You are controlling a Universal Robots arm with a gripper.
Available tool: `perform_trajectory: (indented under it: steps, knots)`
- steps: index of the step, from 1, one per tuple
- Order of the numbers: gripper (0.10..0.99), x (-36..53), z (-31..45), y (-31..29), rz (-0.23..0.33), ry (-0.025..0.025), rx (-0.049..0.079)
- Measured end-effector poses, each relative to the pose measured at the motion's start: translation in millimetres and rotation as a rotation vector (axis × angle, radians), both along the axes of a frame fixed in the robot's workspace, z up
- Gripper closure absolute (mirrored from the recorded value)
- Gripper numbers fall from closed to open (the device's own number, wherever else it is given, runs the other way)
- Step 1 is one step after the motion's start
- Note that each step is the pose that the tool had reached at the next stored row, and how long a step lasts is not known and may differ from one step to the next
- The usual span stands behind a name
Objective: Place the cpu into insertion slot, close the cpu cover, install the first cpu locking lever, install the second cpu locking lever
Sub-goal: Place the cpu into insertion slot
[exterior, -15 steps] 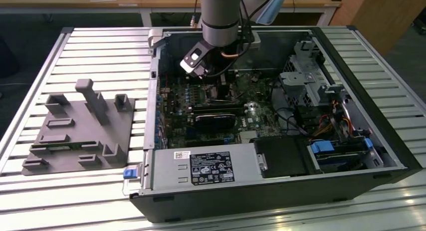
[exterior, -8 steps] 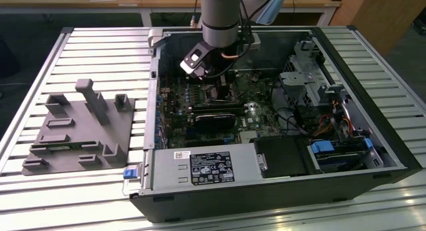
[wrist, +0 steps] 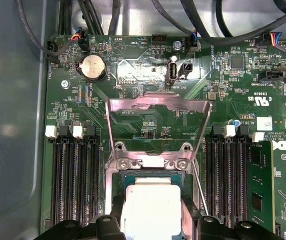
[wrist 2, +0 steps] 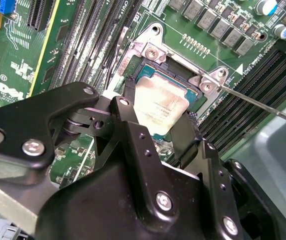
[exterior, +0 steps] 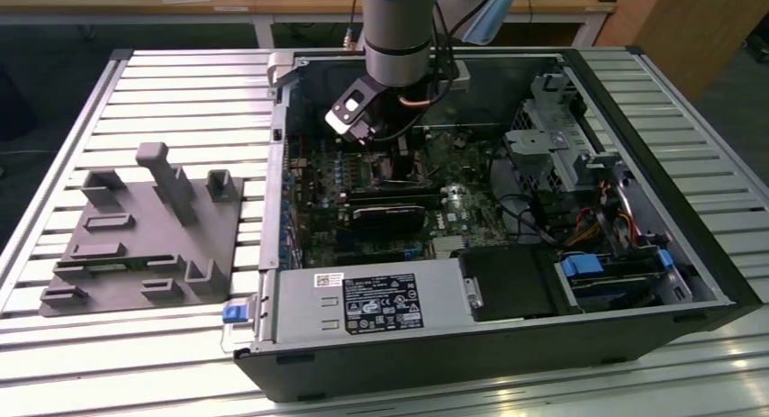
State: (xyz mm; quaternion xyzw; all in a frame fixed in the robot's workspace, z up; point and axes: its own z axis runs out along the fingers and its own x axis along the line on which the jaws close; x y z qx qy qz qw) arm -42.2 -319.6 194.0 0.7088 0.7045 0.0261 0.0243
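My desk (exterior: 180, 88) is slatted metal. An open computer case (exterior: 481, 367) lies on it, with a grey fixture (exterior: 121, 255) beside it on the exterior view's left.

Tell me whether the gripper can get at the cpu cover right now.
Probably yes: the cpu cover stands open just past the gripper, which sits at the cpu, with nothing between them.

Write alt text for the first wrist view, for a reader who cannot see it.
A silver-grey square cpu sits at the black gripper, over the silver-rimmed insertion slot on a green board; the silvery frame cpu cover stands open.
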Motion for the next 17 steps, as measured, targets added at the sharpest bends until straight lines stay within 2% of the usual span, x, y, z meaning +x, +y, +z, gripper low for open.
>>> perform_trajectory:
  steps: [5,6,8,14,17]
  knots:
    - [0.541,0.1,-0.2,0.1,0.0,-0.0003,0.0]
    - [0.478,0.0,-0.2,0.1,0.0,-0.0002,0.0]
    - [0.478,0.0,-0.1,0.0,0.0,0.0,0.0]
    - [0.478,0.0,8.8,0.0,0.0,-0.0001,0.0]
    - [0.478,0.0,9.7,0.1,0.0,-0.0002,0.0]
